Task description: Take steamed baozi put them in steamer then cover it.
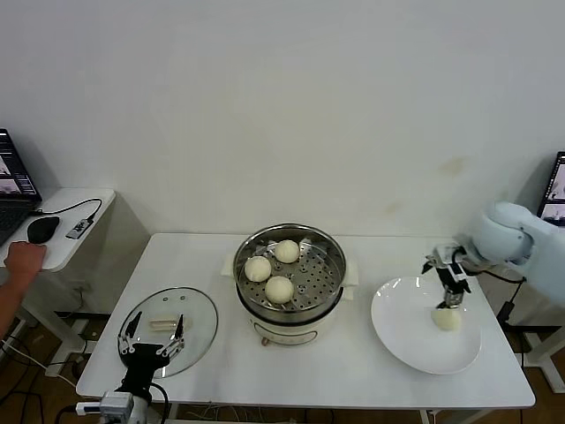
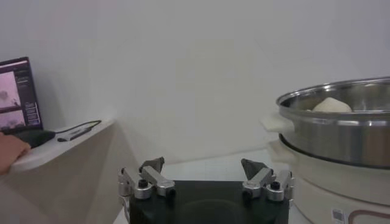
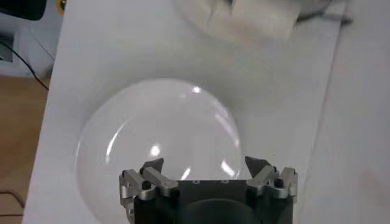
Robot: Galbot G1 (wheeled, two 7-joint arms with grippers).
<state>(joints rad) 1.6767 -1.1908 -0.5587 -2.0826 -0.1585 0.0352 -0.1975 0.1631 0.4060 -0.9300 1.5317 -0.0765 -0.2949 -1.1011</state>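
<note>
Over the plate [image 1: 397,331], the right tool [image 1: 452,299] hangs released above the last baozi [image 1: 447,319] — next, descend and clench — left tool [image 1: 152,342] released, idle.

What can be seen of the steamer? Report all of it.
The steamer is a round, shiny steel pot with a perforated tray inside, set upright on a cream-white base with side handles, mid-table. It is uncovered; three baozi rest on the tray. The cover lies apart on the robot's left, the plate apart on its right. Neither gripper touches it.
</note>
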